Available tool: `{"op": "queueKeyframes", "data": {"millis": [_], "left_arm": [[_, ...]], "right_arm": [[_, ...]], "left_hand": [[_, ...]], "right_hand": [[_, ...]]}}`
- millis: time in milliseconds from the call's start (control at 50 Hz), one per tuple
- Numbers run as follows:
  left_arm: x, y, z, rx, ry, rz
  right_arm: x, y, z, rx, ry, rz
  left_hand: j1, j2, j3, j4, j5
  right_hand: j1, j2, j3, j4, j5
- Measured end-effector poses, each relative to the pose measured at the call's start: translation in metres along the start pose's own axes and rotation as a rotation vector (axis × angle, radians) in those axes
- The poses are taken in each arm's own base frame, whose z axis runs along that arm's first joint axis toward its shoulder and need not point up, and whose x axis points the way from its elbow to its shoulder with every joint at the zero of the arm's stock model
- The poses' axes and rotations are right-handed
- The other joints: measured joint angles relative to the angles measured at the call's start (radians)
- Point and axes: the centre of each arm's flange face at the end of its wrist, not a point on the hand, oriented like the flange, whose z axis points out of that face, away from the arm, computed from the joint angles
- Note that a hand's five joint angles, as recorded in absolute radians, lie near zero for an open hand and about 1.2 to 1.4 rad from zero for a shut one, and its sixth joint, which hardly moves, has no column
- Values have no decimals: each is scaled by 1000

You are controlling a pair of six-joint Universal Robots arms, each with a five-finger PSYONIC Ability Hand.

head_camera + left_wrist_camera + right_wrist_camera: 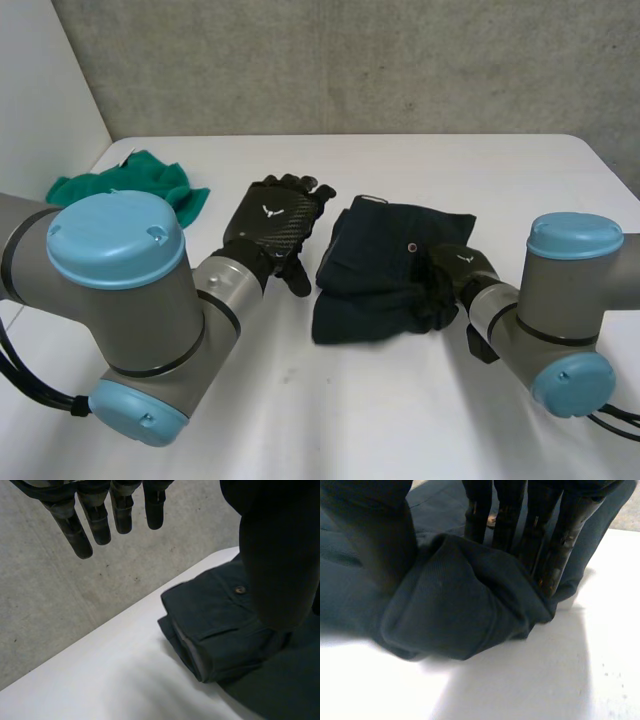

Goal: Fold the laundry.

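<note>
The folded dark trousers (385, 265) lie in the middle of the white table (350, 420), with a small button (412, 247) showing on the top layer. At about nine o'clock from them is the left hand (275, 225), close beside the garment but apart from it. In the left wrist view its fingers (100, 522) are straight and spread and hold nothing, while the trousers (215, 625) sit beside the thumb with a button (240, 589) and a pocket flap turned up.

The right hand (455, 272) is on the trousers' edge at about four o'clock from their middle. In the right wrist view its fingers (540, 525) press down on one side of a bunched fold of the dark cloth (460, 605) and the thumb (380, 535) on the other, so the fold is pinched between them just above the table (545, 680).

A crumpled green cloth (140, 180) lies well apart, at about ten o'clock from the trousers, near the table's far left corner.
</note>
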Motion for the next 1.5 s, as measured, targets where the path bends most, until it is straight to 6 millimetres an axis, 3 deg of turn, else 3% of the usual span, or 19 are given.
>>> {"op": "queueKeyframes", "data": {"millis": [20,80,200,520,620,720,740,760,780,940,1080,1240,1500], "left_arm": [[-2,0,0,5,-5,-1],[-4,-1,0,12,-13,-2],[-10,1,1,15,-28,-3],[-14,8,-5,-7,-43,-7],[-15,8,-7,-5,-45,-7],[-15,8,-9,-6,-46,-7],[-15,8,-10,-6,-46,-7],[-15,9,-10,-6,-46,-7],[-15,9,-10,-5,-46,-7],[-14,6,-12,2,-46,-7],[-14,2,-15,13,-45,-20],[-14,-2,-17,26,-44,-52],[-16,-4,-18,31,-49,-58]], "right_arm": [[0,-1,4,10,2,-5],[2,-6,11,38,6,-16],[11,-21,27,92,25,-66],[97,-82,76,223,136,-422],[109,-84,82,179,94,-415],[108,-76,73,80,27,-355],[107,-75,70,69,22,-340],[108,-74,63,53,20,-300],[108,-74,59,48,22,-274],[109,-77,16,57,66,37],[97,-40,-11,-33,75,228],[84,-18,-15,-75,56,233],[58,-19,-7,-38,1,236]], "left_hand": [[0,0,0,0,0],[0,0,0,0,0],[0,0,0,0,0],[0,0,0,0,0],[0,0,0,0,0],[0,0,0,0,0],[0,0,0,0,0],[0,0,0,0,0],[0,0,0,0,0],[0,0,0,0,0],[0,0,0,0,0],[0,0,0,0,0],[0,0,0,0,0]], "right_hand": [[126,152,173,161,156],[222,248,293,296,203],[298,313,356,346,204],[338,333,382,348,352],[319,306,362,328,335],[-304,-379,-314,-349,-314],[-304,-379,-314,-349,-314],[-426,-571,-516,-553,-537],[-452,-617,-567,-598,-575],[-460,-638,-587,-607,-579],[-460,-638,-587,-607,-579],[-460,-638,-587,-607,-579],[-462,-638,-587,-607,-579]]}}
